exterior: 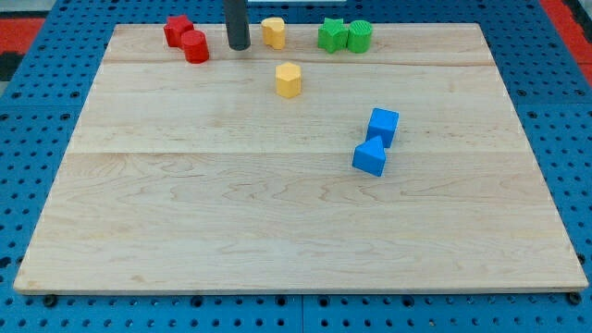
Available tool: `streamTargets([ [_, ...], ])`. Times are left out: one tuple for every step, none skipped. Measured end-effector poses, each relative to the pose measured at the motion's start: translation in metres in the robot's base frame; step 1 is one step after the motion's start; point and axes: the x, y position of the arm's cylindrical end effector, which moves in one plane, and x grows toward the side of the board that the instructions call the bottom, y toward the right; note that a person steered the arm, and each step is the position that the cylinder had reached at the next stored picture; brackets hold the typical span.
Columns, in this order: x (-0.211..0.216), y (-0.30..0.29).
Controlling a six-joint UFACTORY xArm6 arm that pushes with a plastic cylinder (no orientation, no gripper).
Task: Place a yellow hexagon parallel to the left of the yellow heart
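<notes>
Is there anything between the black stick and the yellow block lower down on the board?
No. In the camera view, only bare wood lies between my tip and the lower yellow block.

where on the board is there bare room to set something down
The wooden board is bare below the two blue blocks and along the view's left below the red blocks. It is crowded at the view's top: red blocks, my tip, two yellow blocks, green blocks.

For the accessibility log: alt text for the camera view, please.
My tip rests at the board's top, left of the upper yellow block; another yellow block sits below. Red blocks lie top left, green blocks top right, blue blocks mid-right.
</notes>
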Motion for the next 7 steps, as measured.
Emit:
streamTargets([
  [-0.02,0.001],
  [-0.02,0.045],
  [-0.02,0.064],
  [0.002,0.034],
  [0.047,0.112],
  [0.098,0.119],
  [0.119,0.084],
])
